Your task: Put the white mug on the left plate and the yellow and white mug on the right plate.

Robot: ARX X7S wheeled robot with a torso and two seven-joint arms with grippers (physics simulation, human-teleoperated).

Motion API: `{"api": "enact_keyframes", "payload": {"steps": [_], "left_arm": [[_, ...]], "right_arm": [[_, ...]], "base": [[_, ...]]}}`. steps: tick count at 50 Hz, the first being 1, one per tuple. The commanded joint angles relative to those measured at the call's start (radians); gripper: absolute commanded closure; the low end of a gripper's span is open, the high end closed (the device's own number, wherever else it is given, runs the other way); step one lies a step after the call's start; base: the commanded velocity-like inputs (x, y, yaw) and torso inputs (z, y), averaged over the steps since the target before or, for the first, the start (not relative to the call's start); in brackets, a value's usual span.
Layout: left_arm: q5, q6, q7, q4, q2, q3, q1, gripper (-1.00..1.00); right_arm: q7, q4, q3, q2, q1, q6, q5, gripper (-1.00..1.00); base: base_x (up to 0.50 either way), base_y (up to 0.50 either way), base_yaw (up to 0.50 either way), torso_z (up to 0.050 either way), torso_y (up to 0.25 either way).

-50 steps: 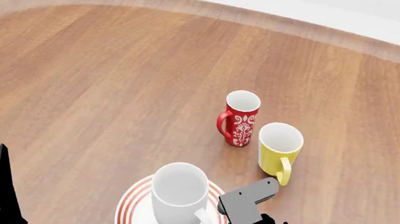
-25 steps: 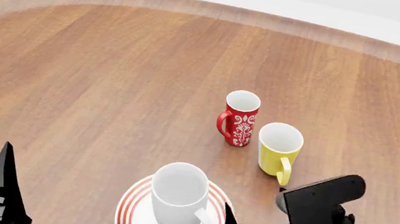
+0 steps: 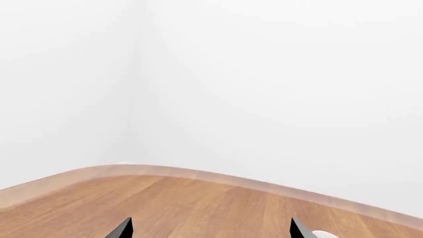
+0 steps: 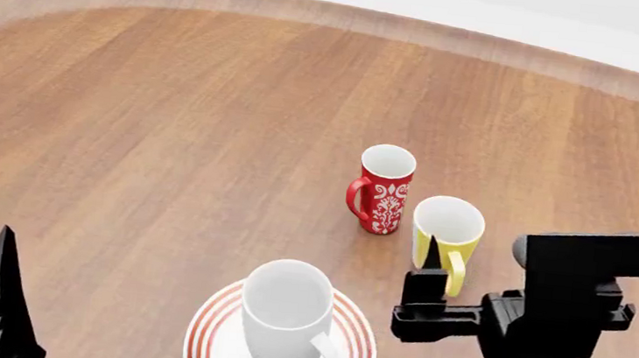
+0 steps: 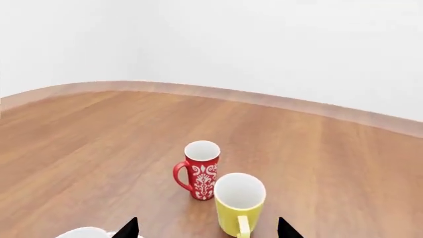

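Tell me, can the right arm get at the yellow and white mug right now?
Probably yes. The right gripper is open, and the yellow and white mug stands upright just ahead of it. The red mug stands close beside but off the approach line.

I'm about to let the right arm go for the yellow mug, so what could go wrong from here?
The red mug stands close beside the yellow mug, so a wide, open right claw could knock it over.

The yellow mug's handle points toward the robot, where a claw fingertip already sits; a push there might spin or tip the mug.

No second plate is in view, only the one plate under the white mug, so the drop spot is unconfirmed.
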Motion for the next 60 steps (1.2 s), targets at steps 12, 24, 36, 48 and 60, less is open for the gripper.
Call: {"api": "enact_keyframes", "payload": {"steps": [12, 24, 36, 48, 60], "left_arm": [[-0.004, 0.003, -0.006, 0.006, -0.005, 0.005, 0.002, -1.0], [-0.007, 0.003, -0.009, 0.005, -0.008, 0.007, 0.0, -1.0], [-0.018, 0.011, -0.003, 0.002, -0.011, 0.005, -0.013, -1.0], [-0.017, 0.006, 0.002, -0.012, -0.006, 0.028, -0.023, -1.0], [-0.04, 0.054, 0.032, 0.004, -0.017, 0.016, 0.005, -1.0]], "right_arm": [[0.06, 0.266, -0.076, -0.074, 0.081, -0.077, -0.112, -1.0], [0.048, 0.254, -0.067, -0.071, 0.07, -0.086, -0.092, -1.0], [-0.071, 0.841, -0.168, -0.169, 0.427, -0.323, -0.209, -1.0], [-0.118, 1.381, -0.139, -0.267, 0.703, -0.497, -0.326, -1.0], [-0.117, 1.381, -0.037, -0.294, 0.733, -0.431, -0.433, -1.0]], "base": [[0.0, 0.0, 0.0, 0.0, 0.0], [0.0, 0.0, 0.0, 0.0, 0.0], [0.0, 0.0, 0.0, 0.0, 0.0], [0.0, 0.0, 0.0, 0.0, 0.0], [0.0, 0.0, 0.0, 0.009, -0.126]]}}
